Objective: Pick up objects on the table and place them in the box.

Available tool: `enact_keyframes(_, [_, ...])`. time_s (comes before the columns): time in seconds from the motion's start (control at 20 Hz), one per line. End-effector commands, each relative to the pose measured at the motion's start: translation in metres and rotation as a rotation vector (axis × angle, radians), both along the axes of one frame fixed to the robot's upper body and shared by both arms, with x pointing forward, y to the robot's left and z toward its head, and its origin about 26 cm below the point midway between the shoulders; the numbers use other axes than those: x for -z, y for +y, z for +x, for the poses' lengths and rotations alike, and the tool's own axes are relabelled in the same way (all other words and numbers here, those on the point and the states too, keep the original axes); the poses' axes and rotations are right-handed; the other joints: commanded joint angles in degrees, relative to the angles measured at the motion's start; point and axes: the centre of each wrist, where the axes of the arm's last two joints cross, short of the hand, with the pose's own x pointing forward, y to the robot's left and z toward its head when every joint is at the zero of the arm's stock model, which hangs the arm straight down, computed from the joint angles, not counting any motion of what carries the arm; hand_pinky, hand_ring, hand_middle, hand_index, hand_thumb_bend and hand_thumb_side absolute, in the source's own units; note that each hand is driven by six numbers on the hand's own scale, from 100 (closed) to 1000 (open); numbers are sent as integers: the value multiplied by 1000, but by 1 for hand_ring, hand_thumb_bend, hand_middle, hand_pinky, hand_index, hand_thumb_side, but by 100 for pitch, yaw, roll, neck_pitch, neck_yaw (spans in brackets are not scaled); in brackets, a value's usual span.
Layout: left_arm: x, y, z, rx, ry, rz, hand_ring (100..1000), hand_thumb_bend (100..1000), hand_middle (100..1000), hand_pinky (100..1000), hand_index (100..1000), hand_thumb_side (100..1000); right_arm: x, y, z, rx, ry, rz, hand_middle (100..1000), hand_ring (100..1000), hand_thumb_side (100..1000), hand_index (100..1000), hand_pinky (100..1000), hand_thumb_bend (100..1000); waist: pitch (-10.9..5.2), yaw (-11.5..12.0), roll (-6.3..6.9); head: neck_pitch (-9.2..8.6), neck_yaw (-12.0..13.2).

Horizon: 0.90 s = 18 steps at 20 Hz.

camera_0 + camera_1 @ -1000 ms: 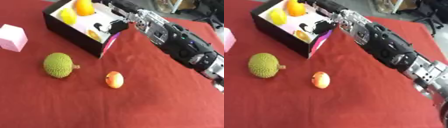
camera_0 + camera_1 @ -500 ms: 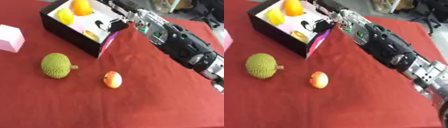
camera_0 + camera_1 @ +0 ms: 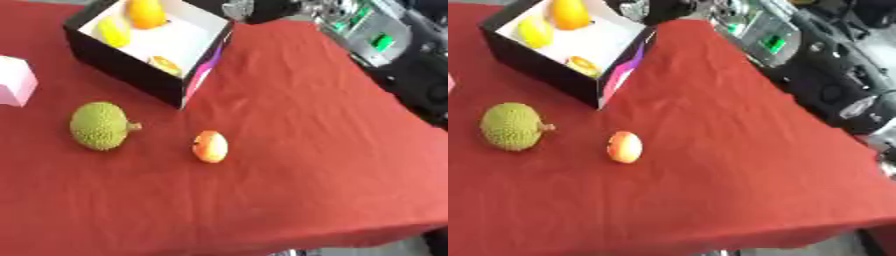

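Box (image 3: 131, 75) sits near the table's (image 3: 306, 175) far edge; right hand's (image 3: 241, 9) fingers unreadable.

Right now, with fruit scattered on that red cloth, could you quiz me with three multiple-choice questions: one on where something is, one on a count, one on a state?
1. Where is the green spiky fruit?
A. inside the box
B. on the red cloth, left of the small orange-red fruit
C. on the pink block

2. How many pieces of fruit lie in the box?
A. three
B. none
C. six

3. What state is the box in?
A. closed with a lid
B. tipped upside down
C. open at the top

Answers: 1 B, it sits on the cloth beside the small orange-red fruit. 2 A, an orange, a yellow and a smaller orange piece show inside. 3 C, its white inside is visible.
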Motion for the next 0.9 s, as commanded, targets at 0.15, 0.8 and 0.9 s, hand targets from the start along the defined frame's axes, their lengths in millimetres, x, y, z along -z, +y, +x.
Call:
enact_keyframes(0.15, [-4, 13, -10, -94, 12, 25, 862, 100, 791, 776, 822, 650, 22, 14, -1, -148, 52, -167, 814, 891, 188, 911, 884, 334, -194, -264, 109, 53, 474])
enact_keyframes(0.8, [8, 17, -16, -108, 99, 76, 867, 100, 792, 779, 823, 650, 117, 55, -7, -172, 365, -354, 819, 918, 233, 930, 955, 118, -165, -779, 97, 54, 980])
enact_keyframes(0.9, [8, 16, -16, -104, 105, 80, 868, 100, 793, 780, 824, 651, 120, 58, -8, -164, 378, -374, 817, 917, 244, 930, 954, 137, -155, -779, 91, 54, 962])
